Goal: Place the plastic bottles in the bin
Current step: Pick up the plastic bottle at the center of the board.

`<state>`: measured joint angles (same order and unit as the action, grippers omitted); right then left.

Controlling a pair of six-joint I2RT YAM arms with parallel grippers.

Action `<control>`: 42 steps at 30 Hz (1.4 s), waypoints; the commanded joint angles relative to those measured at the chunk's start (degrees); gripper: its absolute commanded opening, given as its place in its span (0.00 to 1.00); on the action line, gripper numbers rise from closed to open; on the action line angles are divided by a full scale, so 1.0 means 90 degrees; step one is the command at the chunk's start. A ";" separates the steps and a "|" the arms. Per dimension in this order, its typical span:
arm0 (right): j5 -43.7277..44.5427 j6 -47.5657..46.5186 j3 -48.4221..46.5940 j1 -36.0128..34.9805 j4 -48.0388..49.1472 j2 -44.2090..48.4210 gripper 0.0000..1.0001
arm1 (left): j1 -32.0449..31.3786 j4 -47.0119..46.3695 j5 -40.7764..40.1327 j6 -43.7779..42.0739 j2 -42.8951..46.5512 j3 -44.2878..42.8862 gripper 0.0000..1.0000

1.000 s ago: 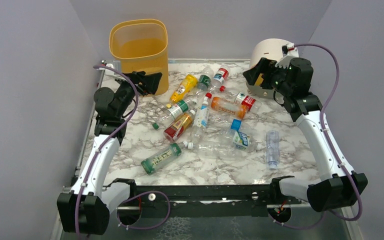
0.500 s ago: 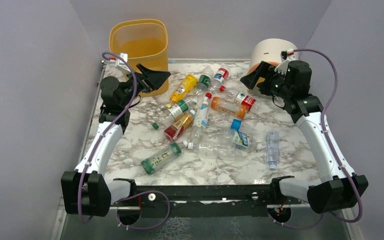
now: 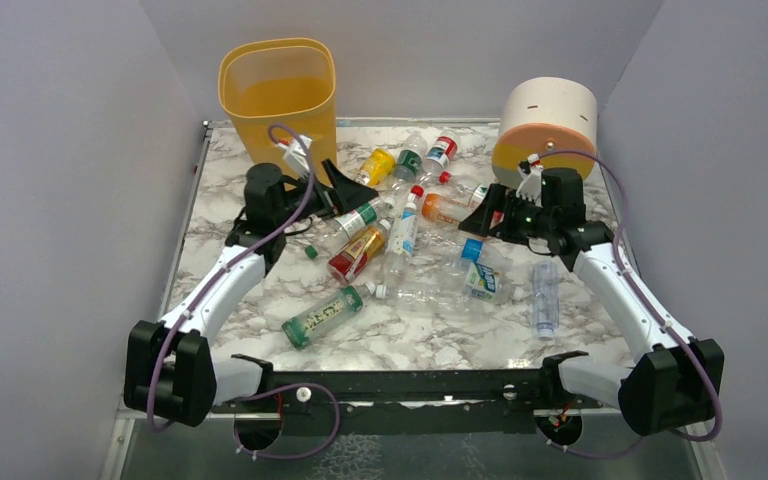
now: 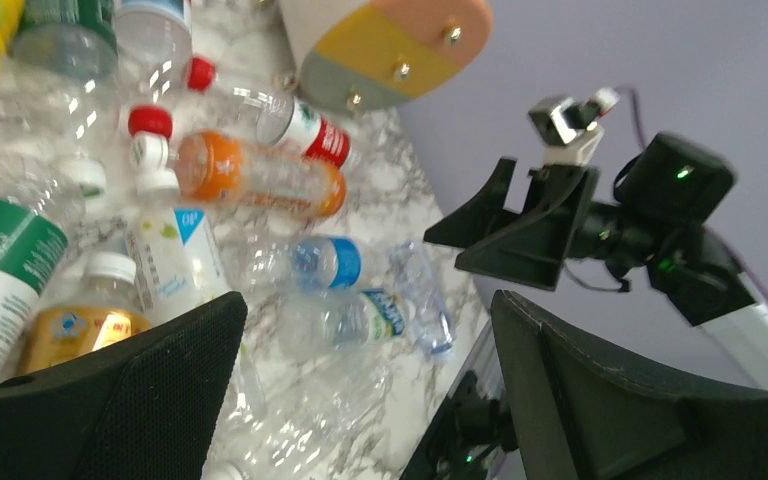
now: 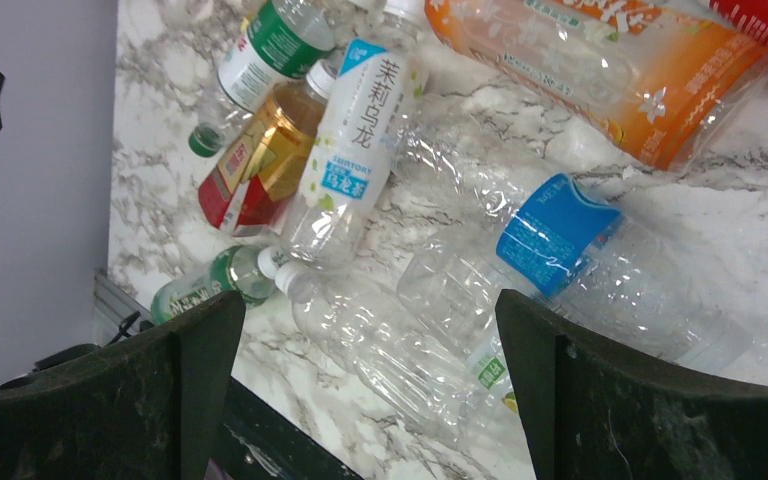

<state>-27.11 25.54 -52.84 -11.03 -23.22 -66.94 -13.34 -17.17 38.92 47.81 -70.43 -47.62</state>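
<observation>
The yellow-orange bin (image 3: 282, 128) stands at the far left of the table. Several plastic bottles lie scattered on the marble top: a green one (image 3: 322, 315), an amber one with a red label (image 3: 358, 250), an orange one (image 3: 447, 208), a blue-labelled clear one (image 3: 475, 275) and a clear one alone at the right (image 3: 546, 297). My left gripper (image 3: 345, 190) is open and empty beside the bin, above the bottles' left edge. My right gripper (image 3: 482, 217) is open and empty above the clear bottles (image 5: 390, 345). In the left wrist view the gripper (image 4: 365, 320) looks over the orange bottle (image 4: 260, 175).
A round white, orange and grey drum (image 3: 548, 120) stands at the far right corner, just behind my right arm. Purple walls close in the table on three sides. A black rail (image 3: 400, 382) runs along the near edge between the arm bases.
</observation>
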 commanded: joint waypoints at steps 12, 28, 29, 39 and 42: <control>0.1139 -0.0835 -0.0753 -0.0162 -0.0708 -0.0171 1.00 | -0.1703 0.3160 -0.2694 -0.2561 -0.1026 -0.0955 0.99; 0.0762 -0.0665 -0.0326 -0.0162 -0.0326 -0.0060 1.00 | -0.1722 0.4866 -0.5773 -0.4075 -0.1851 -0.2160 0.99; 0.0766 -0.0669 -0.0321 -0.0160 -0.0342 -0.0048 1.00 | -0.1721 0.4859 -0.5744 -0.4115 -0.1879 -0.2153 0.99; 0.0730 -0.0670 -0.0342 -0.0160 -0.0363 -0.0064 1.00 | -0.1759 0.4675 -0.4693 -0.4031 -0.1619 -0.1933 0.96; 0.0715 -0.0688 -0.0312 -0.0162 -0.0399 -0.0036 1.00 | -0.1902 0.4710 -0.4480 -0.3944 -0.1465 -0.1801 0.96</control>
<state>-19.22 19.46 -56.14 -12.32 -27.03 -67.94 -28.80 25.52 -6.55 11.11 -87.13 -65.36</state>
